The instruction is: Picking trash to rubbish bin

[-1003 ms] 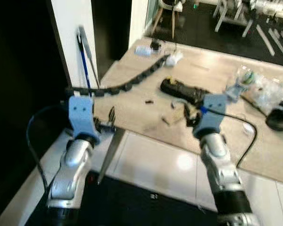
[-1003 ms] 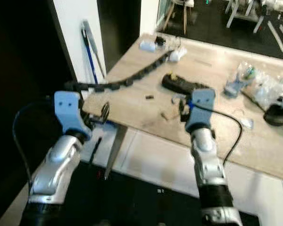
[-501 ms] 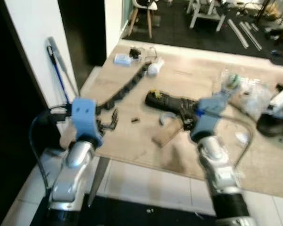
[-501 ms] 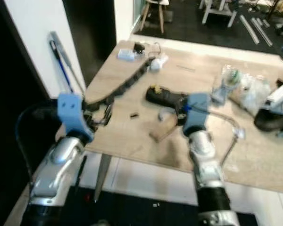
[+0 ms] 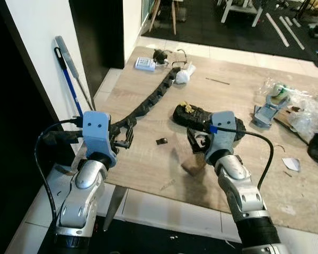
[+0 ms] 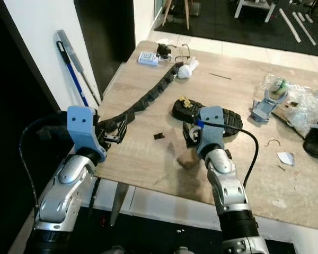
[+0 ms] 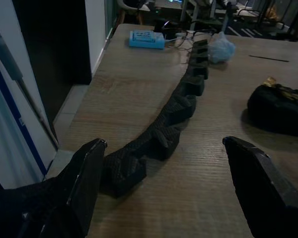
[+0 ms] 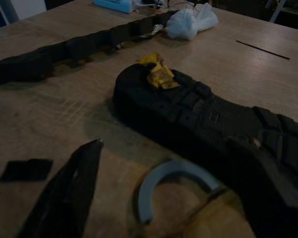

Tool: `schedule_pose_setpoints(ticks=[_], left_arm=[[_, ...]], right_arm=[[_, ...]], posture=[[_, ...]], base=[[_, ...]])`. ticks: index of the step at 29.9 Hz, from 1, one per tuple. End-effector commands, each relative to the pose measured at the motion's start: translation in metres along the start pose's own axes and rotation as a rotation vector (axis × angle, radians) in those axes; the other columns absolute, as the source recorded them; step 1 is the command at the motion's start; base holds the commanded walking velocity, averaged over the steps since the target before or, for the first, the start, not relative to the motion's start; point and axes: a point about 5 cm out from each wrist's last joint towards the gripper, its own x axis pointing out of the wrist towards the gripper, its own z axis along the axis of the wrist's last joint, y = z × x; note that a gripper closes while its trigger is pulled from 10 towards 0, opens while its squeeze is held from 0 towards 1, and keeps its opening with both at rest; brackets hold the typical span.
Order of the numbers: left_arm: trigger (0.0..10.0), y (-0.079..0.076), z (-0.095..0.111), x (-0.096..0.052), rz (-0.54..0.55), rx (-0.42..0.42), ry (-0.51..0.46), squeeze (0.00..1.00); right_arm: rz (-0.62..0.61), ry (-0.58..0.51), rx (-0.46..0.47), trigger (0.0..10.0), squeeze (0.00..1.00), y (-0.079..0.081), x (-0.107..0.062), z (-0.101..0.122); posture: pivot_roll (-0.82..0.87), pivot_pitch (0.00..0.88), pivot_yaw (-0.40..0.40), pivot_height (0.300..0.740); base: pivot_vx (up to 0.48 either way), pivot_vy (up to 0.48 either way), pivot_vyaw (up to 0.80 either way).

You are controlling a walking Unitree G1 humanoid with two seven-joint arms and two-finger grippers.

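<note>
The robot has stepped closer to the table [image 5: 148,159], and the right gripper [image 8: 159,198], fingers spread, now hangs over the grey ring [image 8: 171,186], ready to pick it.

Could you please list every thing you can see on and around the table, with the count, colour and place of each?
table: one, light wood, under everything.
chain: one, black, from the far corner to the near left edge.
shoe: one, black, sole up, mid table, yellow scrap on it.
curved piece: one, grey, beside the shoe.
small chip: one, black, left of the shoe.
box: one, light blue, far corner.
plastic bags: clear, right side.
mop handle: one, blue, against the white wall.
left gripper: open, over the chain's near end.
right gripper: open, before the shoe.
</note>
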Motion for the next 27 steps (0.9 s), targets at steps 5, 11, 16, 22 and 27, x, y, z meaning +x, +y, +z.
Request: schedule_pose_setpoints(ticks=[5,11,16,22,27], left_arm=[[10.0,0.000,-0.006,-0.002,-0.014,0.020,0.031,0.00],[10.0,-0.002,-0.006,-0.002,-0.034,0.027,0.032,0.00],[10.0,-0.004,-0.006,-0.002,-0.068,0.033,0.030,0.00],[10.0,-0.009,-0.006,-0.003,-0.114,0.040,0.031,0.00],[10.0,-0.012,-0.007,-0.003,-0.133,0.048,0.034,0.00]], right_arm=[[0.017,0.045,-0.008,10.0,1.00,0.001,-0.003,-0.007],[0.014,0.096,-0.041,10.0,1.00,-0.001,-0.003,-0.008],[-0.027,0.204,-0.133,10.0,1.00,-0.009,-0.002,-0.013],[-0.098,0.272,-0.118,10.0,0.00,-0.019,-0.005,-0.018],[-0.123,0.341,-0.063,10.0,0.00,-0.021,-0.008,-0.025]], posture=[[0.00,0.148,-0.038,0.740],[0.00,0.151,-0.038,0.740],[0.00,0.156,-0.037,0.740],[0.00,0.162,-0.036,0.740],[0.00,0.163,-0.037,0.740]], base=[[0.000,0.000,0.00],[0.000,0.000,0.00],[0.000,0.000,0.00],[0.000,0.000,0.00],[0.000,0.000,0.00]])
